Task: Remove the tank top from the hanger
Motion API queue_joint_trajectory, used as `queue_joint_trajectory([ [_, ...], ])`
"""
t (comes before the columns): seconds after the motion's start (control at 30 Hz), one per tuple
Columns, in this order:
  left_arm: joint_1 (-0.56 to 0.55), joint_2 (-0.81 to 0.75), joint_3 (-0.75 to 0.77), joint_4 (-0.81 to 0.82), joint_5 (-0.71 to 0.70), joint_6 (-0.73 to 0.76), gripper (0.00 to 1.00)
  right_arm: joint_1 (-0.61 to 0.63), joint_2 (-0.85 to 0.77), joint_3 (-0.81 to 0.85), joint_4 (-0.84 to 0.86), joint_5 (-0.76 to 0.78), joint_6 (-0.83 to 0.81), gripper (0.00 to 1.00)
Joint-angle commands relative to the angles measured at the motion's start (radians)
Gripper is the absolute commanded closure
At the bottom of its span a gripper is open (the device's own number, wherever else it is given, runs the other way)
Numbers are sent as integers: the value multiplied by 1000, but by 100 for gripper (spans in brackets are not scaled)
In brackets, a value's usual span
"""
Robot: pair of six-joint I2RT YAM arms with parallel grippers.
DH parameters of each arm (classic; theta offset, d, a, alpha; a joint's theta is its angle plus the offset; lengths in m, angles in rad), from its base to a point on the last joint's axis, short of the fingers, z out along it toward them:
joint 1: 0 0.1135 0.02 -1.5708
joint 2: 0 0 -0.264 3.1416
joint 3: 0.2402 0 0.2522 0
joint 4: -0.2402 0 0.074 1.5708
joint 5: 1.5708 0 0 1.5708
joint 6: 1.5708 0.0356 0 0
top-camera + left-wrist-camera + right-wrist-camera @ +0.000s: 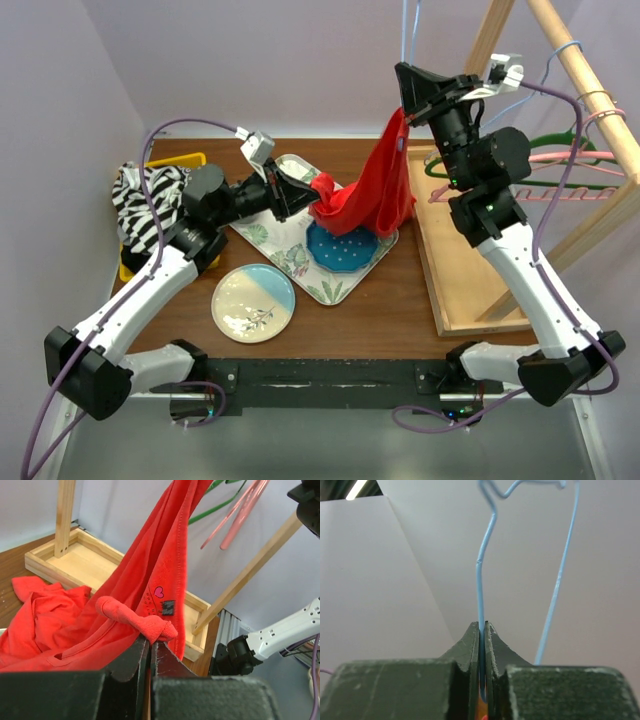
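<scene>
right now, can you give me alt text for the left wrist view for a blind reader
The left gripper is shut on a rolled edge of the red tank top, which stretches up and right out of frame. Behind it stand a wooden rack and pink hangers.

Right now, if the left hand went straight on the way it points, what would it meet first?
The red tank top: the left hand is shut on a fold of it, more cloth stretched ahead. Beyond, probably the wooden rack base; depth unclear.
</scene>
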State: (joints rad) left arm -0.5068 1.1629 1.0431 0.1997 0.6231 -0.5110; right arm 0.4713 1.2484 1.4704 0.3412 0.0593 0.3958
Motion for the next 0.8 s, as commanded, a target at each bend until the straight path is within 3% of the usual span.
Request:
queue_joint_trajectory([
  [0.0, -6, -43, -17, 20, 38, 49, 100, 3, -15, -22, 226, 7, 57, 100],
  [0.17, -6, -61, -29, -3, 32, 72, 100, 3, -12, -33, 230, -3, 60, 100],
  [0.33, -7, -101, -54, -80, 53, 109, 100, 3, -4, -19, 236, 106, 52, 100],
  [0.5, -7, -202, -126, -131, 73, 147, 100, 3, 48, -1, 275, 123, -44, 100],
  [0.63, -7, -259, -103, -111, 107, 100, 100, 3, 95, 18, 286, 62, -139, 100],
  [0.77, -6, -264, -72, 79, 174, -67, 100, 3, 125, -5, 364, 28, -257, 100],
])
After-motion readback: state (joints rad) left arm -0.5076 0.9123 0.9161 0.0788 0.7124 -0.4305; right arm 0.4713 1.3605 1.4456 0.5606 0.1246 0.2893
